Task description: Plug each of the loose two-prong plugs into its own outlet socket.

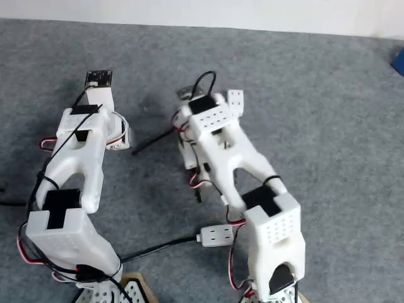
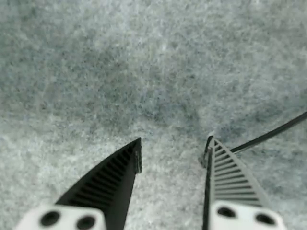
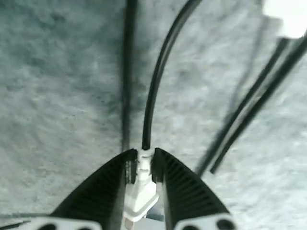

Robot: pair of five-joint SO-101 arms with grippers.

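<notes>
A grey, felt-like covering [image 1: 341,126] spreads over the whole counter, its nap mottled in lighter and darker patches. Along the 12 o'clock edge runs a pale white band [image 1: 252,12]. At about 2 o'clock a blue corner [image 1: 399,62] pokes in. The light is soft and even, with faint, blurred shadows.

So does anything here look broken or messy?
Nothing looks broken or spilled. The right gripper pinches a white plug, whose black cord trails across the grey mat. The left gripper is open over the mat. The white outlet strip lies flat, sockets up.
</notes>
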